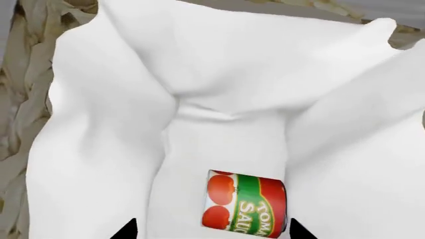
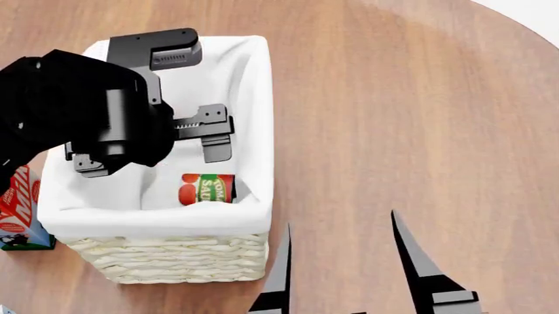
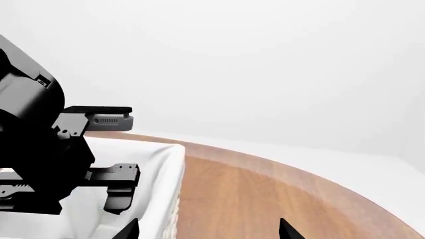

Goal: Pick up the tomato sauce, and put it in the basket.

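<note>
Tomato sauce (image 2: 207, 189), a small red-and-green labelled can, lay on its side inside the cream wicker, cloth-lined basket (image 2: 166, 260) on the round wooden table (image 2: 410, 131). Above it, the left gripper (image 2: 188, 131) hung released; a straight lift would clear the lining.

The can (image 1: 244, 204) lying on its side in the basket (image 2: 166, 258) carries the only clear lettering. In the left wrist view its label reads "TOMA" in white on red and, under it, "SAUC" in yellow on a green band; the rest of both words curves out of sight. In the head view the same can (image 2: 208, 189) shows "TOM" and "SAU". A carton (image 2: 19, 212) just beside the basket has red and white print too cut off to read.
</note>
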